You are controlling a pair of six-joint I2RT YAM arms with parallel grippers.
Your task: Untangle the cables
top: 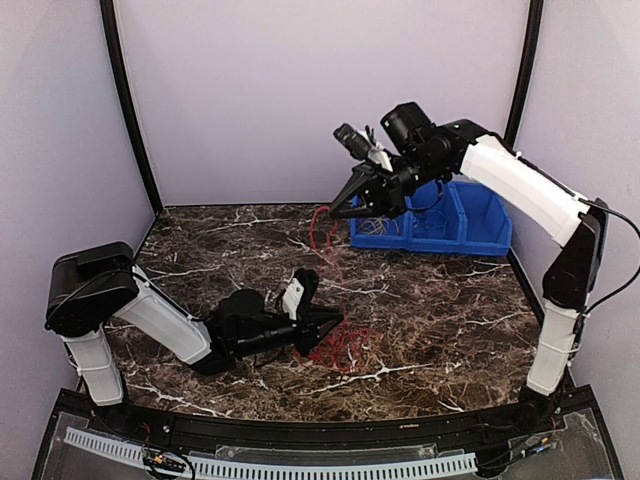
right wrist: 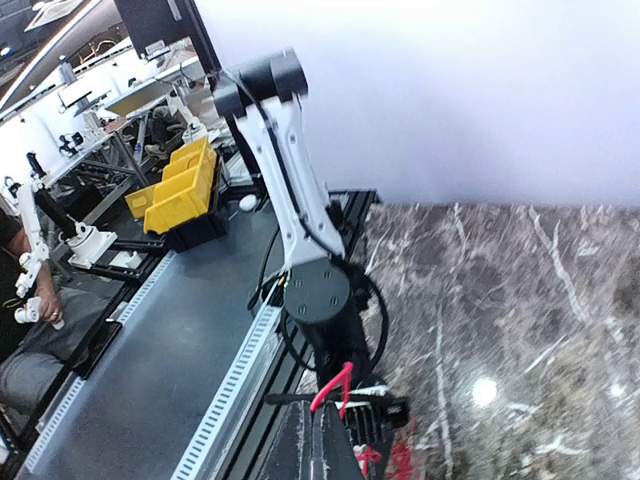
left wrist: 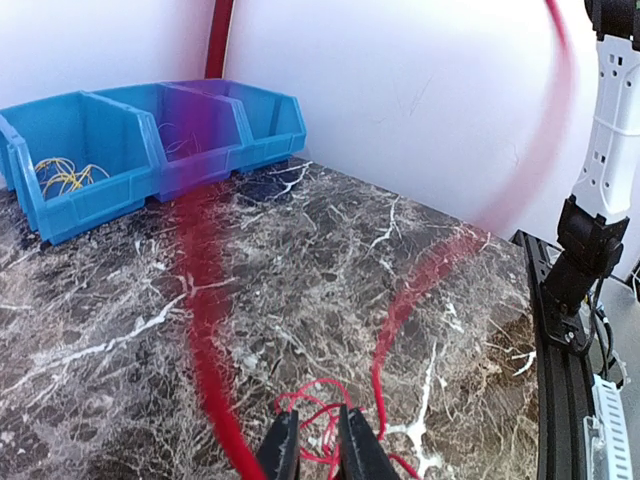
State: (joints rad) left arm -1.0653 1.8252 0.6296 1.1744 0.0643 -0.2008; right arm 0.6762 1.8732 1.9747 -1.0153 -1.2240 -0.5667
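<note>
- Our right claw (top: pixel 336 211), raised just in front of the blue bins (top: pixel 478 228), is clamped on a strand of the red cable (top: pixel 338 345); we judge it is there to draw the strand out of its loops.
- Our left claw (left wrist: pixel 318 445), well apart from the bins, is partly open above those loops, probably to anchor them.
- A yellow cable (left wrist: pixel 62 175) lies inside one bin.
</note>
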